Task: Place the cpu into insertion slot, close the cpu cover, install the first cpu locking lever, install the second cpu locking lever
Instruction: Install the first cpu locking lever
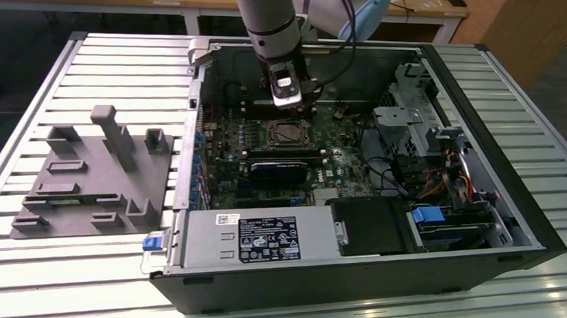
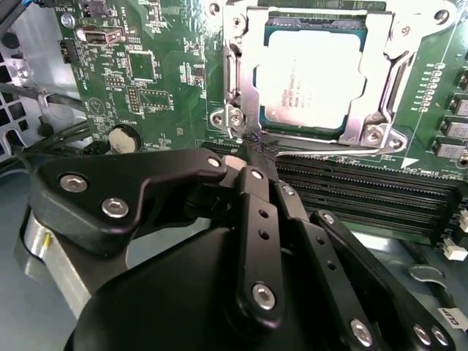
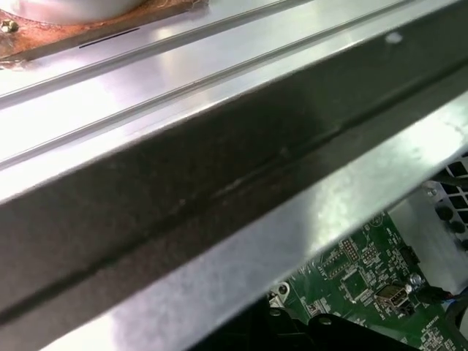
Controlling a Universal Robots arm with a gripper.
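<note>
The cpu (image 2: 311, 73) lies flat in the insertion slot (image 1: 286, 133), its silvery top facing up. Over it, the cpu cover (image 2: 380, 88) is down, its silver frame around the chip. A thin locking lever (image 2: 336, 151) runs along the socket's edge nearest my gripper, and another lever (image 2: 232, 69) lies along an adjoining side. My gripper (image 2: 240, 157) hangs just above the board at the socket's corner, its black fingers (image 2: 259, 219) drawn together, tips at the end of the near lever. Whether they pinch the lever I cannot tell. In the exterior view the gripper (image 1: 287, 108) stands right behind the socket.
Long black memory slots (image 2: 358, 194) lie beside the socket, under the gripper. A coin battery (image 2: 123, 136) sits nearby. The case's metal wall (image 3: 219, 183) is close to the wrist. A power supply (image 1: 262, 237), a drive cage (image 1: 412, 121) and a grey fixture plate (image 1: 94, 173) are around.
</note>
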